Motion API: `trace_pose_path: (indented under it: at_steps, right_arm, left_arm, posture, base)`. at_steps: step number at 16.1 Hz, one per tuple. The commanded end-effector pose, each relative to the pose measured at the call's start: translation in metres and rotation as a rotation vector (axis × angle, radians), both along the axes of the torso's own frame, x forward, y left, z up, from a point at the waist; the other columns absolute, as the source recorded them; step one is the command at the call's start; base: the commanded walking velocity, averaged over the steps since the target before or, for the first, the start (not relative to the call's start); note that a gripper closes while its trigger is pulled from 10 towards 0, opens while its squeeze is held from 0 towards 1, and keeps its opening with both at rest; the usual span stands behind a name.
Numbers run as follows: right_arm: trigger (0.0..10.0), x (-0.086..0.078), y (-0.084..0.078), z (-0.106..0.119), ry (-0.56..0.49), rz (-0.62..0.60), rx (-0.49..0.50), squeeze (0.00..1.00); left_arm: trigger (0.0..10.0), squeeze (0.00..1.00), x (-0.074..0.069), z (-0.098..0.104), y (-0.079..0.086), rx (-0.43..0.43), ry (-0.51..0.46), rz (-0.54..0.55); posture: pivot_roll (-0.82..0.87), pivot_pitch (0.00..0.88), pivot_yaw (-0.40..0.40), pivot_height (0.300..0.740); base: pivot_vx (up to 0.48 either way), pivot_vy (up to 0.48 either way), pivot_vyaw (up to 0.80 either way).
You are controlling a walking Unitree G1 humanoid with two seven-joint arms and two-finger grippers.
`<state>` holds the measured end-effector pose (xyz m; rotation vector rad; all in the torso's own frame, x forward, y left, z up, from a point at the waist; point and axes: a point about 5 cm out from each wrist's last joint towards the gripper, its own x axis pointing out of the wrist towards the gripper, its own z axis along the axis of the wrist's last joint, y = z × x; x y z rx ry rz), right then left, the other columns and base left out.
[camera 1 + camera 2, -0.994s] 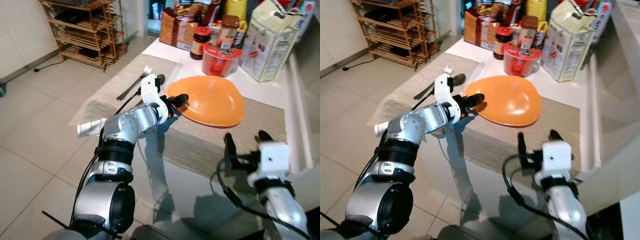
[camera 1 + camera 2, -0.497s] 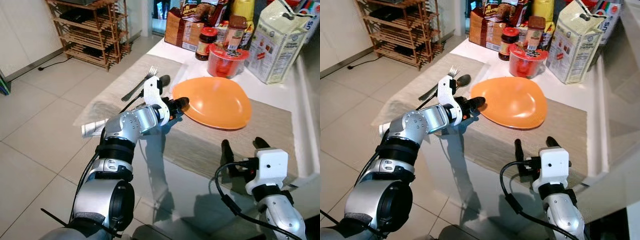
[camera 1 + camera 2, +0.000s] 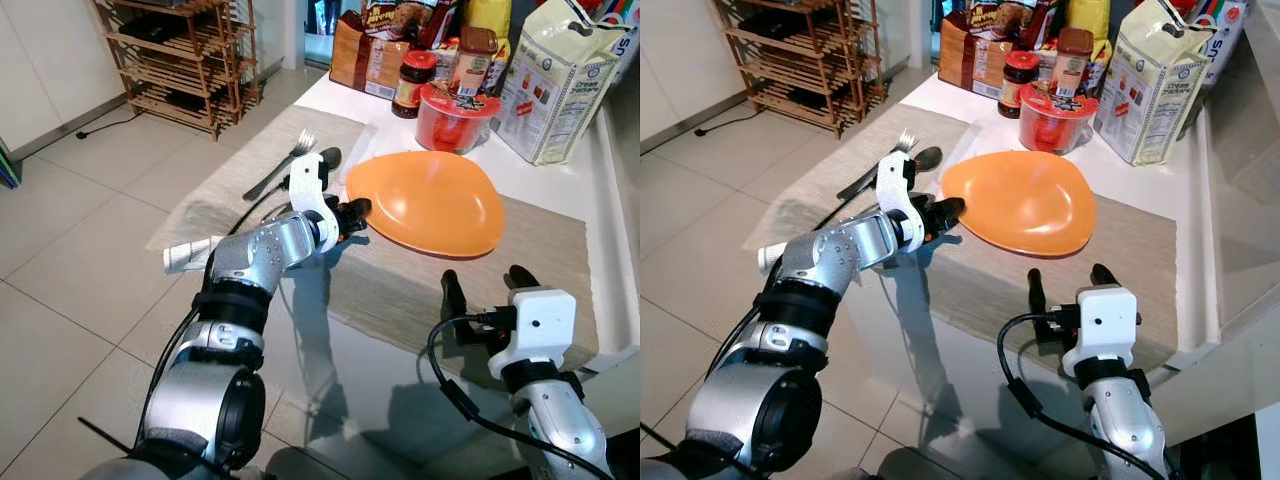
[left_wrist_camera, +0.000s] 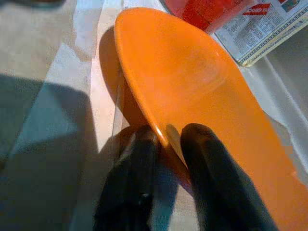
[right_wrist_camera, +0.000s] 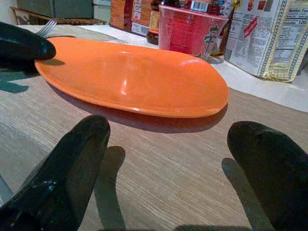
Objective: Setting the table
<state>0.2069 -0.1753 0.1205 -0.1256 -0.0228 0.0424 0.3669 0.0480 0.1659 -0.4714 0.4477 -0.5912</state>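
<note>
— Why are the fork (image 3: 276,163) and spoon (image 3: 326,158) lying off on the left mat (image 3: 225,180)?

— My guess is they mark where cutlery goes beside a place setting. They sit side by side, well apart from the food packets at the back of the worktop (image 3: 575,170).

— And the left gripper (image 4: 166,137)?

— Its two black fingers are clamped on the near-left rim of the orange plate (image 3: 432,200), one finger above the rim and one beneath, as the left wrist view shows. Pinching the edge is probably the only hold a thin, shallow plate offers.

— Where is the plate itself?

— On the right-hand mat (image 3: 480,270), just in front of the red noodle cup (image 3: 455,117). Its gripped side looks slightly lifted, casting a shadow underneath.

— What about the right gripper (image 5: 178,159)?

— It hovers low over the mat, near the plate's front edge but not touching it, fingers spread wide. I would judge it is waiting to steady or receive the plate.
</note>
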Motion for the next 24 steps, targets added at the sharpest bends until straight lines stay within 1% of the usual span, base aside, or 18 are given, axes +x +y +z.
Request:
trace_pose_path:
  at_steps: [1,3,4,5,8,9,10,11,12,13,14,15,17,18,19,20,22,24]
  right_arm:
    - [10.0,0.002,0.0,-0.001,0.005,-0.006,-0.006,0.0]
    - [10.0,0.003,0.0,-0.002,0.007,-0.002,-0.003,0.0]
    - [10.0,0.003,0.001,-0.002,0.008,-0.002,-0.003,0.0]
    - [10.0,0.003,0.001,-0.003,0.011,0.001,-0.003,0.0]
    - [10.0,0.003,0.001,-0.004,0.015,0.004,-0.005,0.0]
    - [10.0,0.003,0.001,-0.006,0.02,0.004,-0.007,0.0]
    - [10.0,0.002,0.001,-0.006,0.023,0.004,-0.009,0.0]
    - [10.0,0.002,0.0,-0.007,0.024,0.004,-0.009,0.0]
    - [10.0,0.002,0.0,-0.007,0.025,0.006,-0.01,0.0]
    - [10.0,0.004,0.001,-0.008,0.026,0.009,-0.011,0.0]
    - [10.0,0.004,0.001,-0.008,0.025,0.011,-0.012,0.0]
    - [10.0,0.005,0.001,-0.008,0.025,0.011,-0.013,0.0]
    - [10.0,0.005,0.001,-0.008,0.026,0.012,-0.014,0.0]
    - [10.0,0.005,0.001,-0.009,0.026,0.013,-0.014,0.0]
    - [10.0,0.005,0.001,-0.01,0.029,0.012,-0.014,0.0]
    - [10.0,0.004,0.002,-0.011,0.032,0.011,-0.013,0.0]
    - [10.0,0.004,0.003,-0.012,0.036,0.01,-0.012,0.0]
    - [10.0,0.004,0.003,-0.013,0.037,0.008,-0.012,0.0]
  left_arm:
    - [0.0,0.0,0.001,0.02,-0.002,-0.01,-0.093,-0.02]
    - [0.0,0.0,0.002,0.041,0.006,-0.047,-0.179,-0.006]
    - [0.0,0.0,0.002,0.043,0.008,-0.049,-0.193,-0.002]
    - [0.0,0.0,0.002,0.044,0.011,-0.041,-0.211,0.005]
    - [0.0,0.0,0.0,0.034,0.018,-0.007,-0.214,0.031]
    - [0.0,0.0,0.0,0.034,0.023,-0.018,-0.224,0.074]
    - [0.0,0.0,0.003,0.043,0.032,-0.037,-0.287,0.175]
    - [0.0,0.0,0.004,0.044,0.034,-0.034,-0.302,0.201]
    - [0.0,0.0,0.007,0.049,0.04,-0.037,-0.351,0.261]
    - [0.0,0.0,0.01,0.045,0.043,0.005,-0.362,0.309]
    - [0.0,0.0,0.011,0.043,0.043,0.049,-0.377,0.328]
    - [0.0,0.0,0.011,0.043,0.044,0.067,-0.39,0.334]
    - [0.0,0.0,0.008,0.055,0.034,0.086,-0.477,0.292]
    - [0.0,0.0,0.007,0.056,0.032,0.085,-0.484,0.284]
    - [0.0,0.0,0.001,0.062,0.019,0.026,-0.521,0.222]
    - [0.0,0.0,-0.003,0.063,0.011,-0.009,-0.523,0.18]
    - [0.0,0.0,-0.005,0.063,0.005,-0.036,-0.522,0.151]
    - [0.0,0.0,-0.008,0.07,-0.003,-0.038,-0.574,0.11]
  posture:
    - [-0.13,0.0,-0.016,0.74]
    - [-0.13,0.001,-0.016,0.74]
    - [-0.12,0.004,-0.019,0.74]
    - [-0.12,0.005,-0.022,0.74]
    - [-0.12,0.009,-0.021,0.74]
    - [-0.12,0.012,-0.021,0.74]
    - [-0.12,0.013,-0.022,0.74]
    - [-0.12,0.012,-0.023,0.74]
    - [-0.12,0.011,-0.024,0.74]
    - [-0.12,0.01,-0.026,0.74]
    - [-0.12,0.01,-0.026,0.74]
    - [-0.12,0.01,-0.026,0.74]
    - [-0.12,0.009,-0.027,0.74]
    - [-0.12,0.01,-0.026,0.74]
    - [-0.12,0.01,-0.025,0.74]
    - [-0.12,0.009,-0.022,0.74]
    - [-0.12,0.007,-0.02,0.74]
    - [-0.12,0.006,-0.02,0.74]
  base:
    - [0.0,0.0,0.0]
    - [0.0,0.0,0.0]
    - [0.0,0.0,0.0]
    - [0.0,0.0,0.0]
    - [0.0,0.0,0.0]
    - [0.0,0.0,0.0]
    - [0.0,0.0,0.0]
    - [0.0,0.0,0.0]
    - [0.0,0.0,0.0]
    - [0.0,0.0,0.0]
    - [0.0,0.0,0.0]
    - [0.0,0.0,0.0]
    - [0.0,0.0,0.0]
    - [0.0,0.0,0.0]
    - [0.0,0.0,0.0]
    - [0.0,0.0,0.0]
    - [0.0,0.0,0.0]
    - [0.0,0.0,0.0]
